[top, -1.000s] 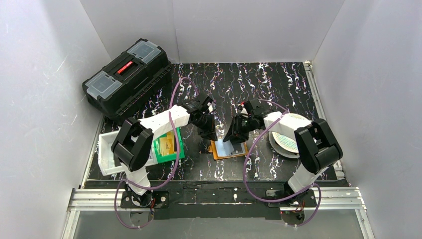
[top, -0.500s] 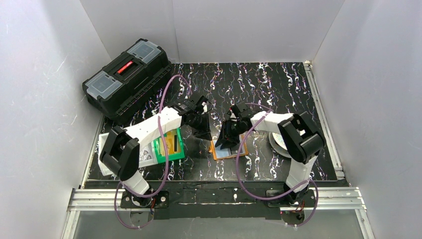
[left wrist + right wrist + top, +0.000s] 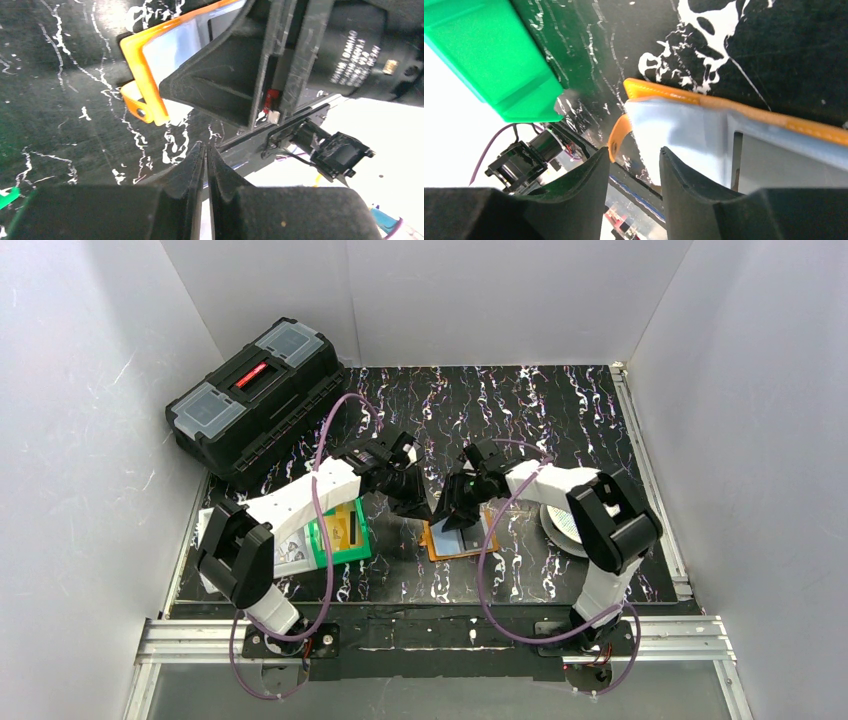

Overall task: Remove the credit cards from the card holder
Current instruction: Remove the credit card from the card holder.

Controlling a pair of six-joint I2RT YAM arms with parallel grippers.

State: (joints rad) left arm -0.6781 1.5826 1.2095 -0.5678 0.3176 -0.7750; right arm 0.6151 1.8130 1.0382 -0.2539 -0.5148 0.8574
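Observation:
The orange card holder (image 3: 462, 540) lies open on the black marbled table, its silvery inner pocket (image 3: 684, 132) facing up. My right gripper (image 3: 455, 514) hovers over its left end, open; in the right wrist view the right gripper (image 3: 634, 152) has one finger in front of the pocket and nothing between the jaws. My left gripper (image 3: 417, 508) sits just left of the holder, and the left gripper (image 3: 205, 148) is shut on nothing that I can see. A gold credit card (image 3: 341, 531) lies in the green bin. A grey rectangle (image 3: 784, 165) shows in the pocket; whether it is a card is unclear.
The green bin (image 3: 352, 551) stands left of the holder, against a white tray (image 3: 212, 558). A black toolbox (image 3: 255, 395) sits at the back left. A round white patterned disc (image 3: 562, 527) lies to the right, partly under the right arm.
Both arms have reached further forward. The right gripper has slid left over the holder's left end and opened wider. The left gripper has closed fully.

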